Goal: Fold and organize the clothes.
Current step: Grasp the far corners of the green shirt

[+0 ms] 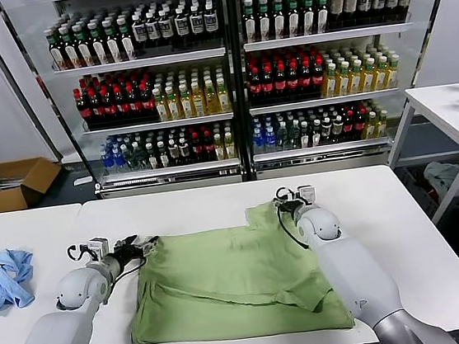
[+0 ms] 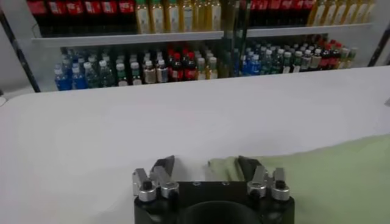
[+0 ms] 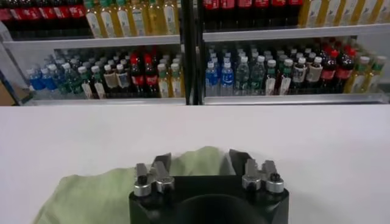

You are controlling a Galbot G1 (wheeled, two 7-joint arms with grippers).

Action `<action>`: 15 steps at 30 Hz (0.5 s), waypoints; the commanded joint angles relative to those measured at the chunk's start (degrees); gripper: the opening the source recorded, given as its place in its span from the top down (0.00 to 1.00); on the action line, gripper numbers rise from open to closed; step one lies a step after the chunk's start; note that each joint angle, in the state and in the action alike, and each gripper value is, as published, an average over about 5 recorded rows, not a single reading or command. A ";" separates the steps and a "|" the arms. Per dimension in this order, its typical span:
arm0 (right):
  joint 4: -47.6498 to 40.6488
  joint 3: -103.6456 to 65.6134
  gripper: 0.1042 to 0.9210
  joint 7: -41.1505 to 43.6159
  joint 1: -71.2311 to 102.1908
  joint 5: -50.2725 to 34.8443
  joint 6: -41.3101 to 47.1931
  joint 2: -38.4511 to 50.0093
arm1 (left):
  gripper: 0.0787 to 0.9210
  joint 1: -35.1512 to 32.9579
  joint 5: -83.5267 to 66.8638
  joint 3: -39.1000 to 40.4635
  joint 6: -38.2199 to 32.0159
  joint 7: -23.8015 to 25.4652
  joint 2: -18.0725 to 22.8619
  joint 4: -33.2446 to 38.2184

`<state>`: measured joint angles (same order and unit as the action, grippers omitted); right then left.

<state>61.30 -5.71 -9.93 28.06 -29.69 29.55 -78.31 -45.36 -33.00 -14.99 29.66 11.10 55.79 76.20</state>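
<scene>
Soft green fabric is what I'm working with: the shirt [image 1: 234, 283] lies partly folded on the white bench [image 1: 402, 227], roughly midway between my two arms, its far edge towards the drinks cooler [image 1: 235, 72].

My left pincer [image 1: 144, 246] sits at the shirt's far left corner. In the left wrist view, the fingers [image 2: 163, 165] stand part-way apart with a nub of green cloth just inside one of them; I cannot tell whether that cloth is truly pinched. My right pincer [image 1: 286, 201] is at the shirt's far right corner, where the fabric peaks up. In the right wrist view its fingers [image 3: 161, 163] are likewise at a middling gap with the cloth bunched between them, grip not confirmed.

I judge the step in hand to be taking both far corners for the next fold. To do it well I'd want each pincer closing on the full thickness of the layers, not only the top ply, and both sides secured before any lift. Then raise both corners level with each other and carry them evenly towards the shirt's near hem, so the crease runs straight. The blue cloth [image 1: 3, 279], well to the left of the shirt, should be left alone.
</scene>
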 commanded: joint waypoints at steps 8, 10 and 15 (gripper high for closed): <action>-1.37 -0.01 0.78 0.14 -0.20 0.56 -0.10 -0.56 | 0.65 -2.07 -1.28 0.82 -3.90 2.36 0.28 0.89; -1.28 -0.03 0.86 0.25 -0.21 0.64 -0.15 -0.43 | 0.72 -1.97 -1.63 0.79 -4.52 2.31 0.22 0.75; -0.89 -0.17 0.98 0.90 -0.36 0.69 -0.67 -0.19 | 0.89 -1.53 -3.42 0.67 -5.69 2.13 -0.08 0.90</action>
<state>60.53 -5.86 -9.13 27.71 -29.24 29.02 -78.45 -46.80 -34.73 -14.39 26.45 13.06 55.87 76.95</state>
